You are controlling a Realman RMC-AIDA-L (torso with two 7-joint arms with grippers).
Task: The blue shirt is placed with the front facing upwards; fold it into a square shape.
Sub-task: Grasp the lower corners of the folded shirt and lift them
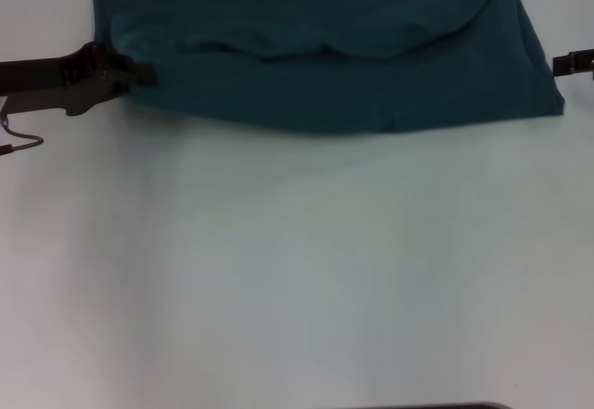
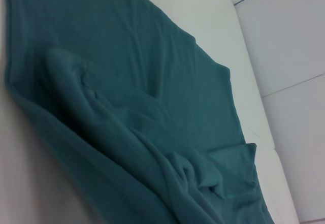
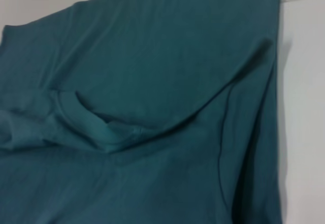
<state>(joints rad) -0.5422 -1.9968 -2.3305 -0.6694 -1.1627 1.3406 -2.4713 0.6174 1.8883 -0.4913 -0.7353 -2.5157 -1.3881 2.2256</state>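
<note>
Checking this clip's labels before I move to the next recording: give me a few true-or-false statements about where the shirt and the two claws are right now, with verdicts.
1. The blue shirt lies at the far edge of the white table. True.
2. The left claw is at the shirt's left edge. True; it meets the fabric there.
3. The right claw is deep in the middle of the shirt. False; it sits at the right edge of the head view, beside the shirt's right side.
4. The shirt lies perfectly flat. False; a raised fold runs across it, and bunched cloth shows in both wrist views.
5. Chest lettering is plainly visible. False; only plain teal fabric shows.
</note>
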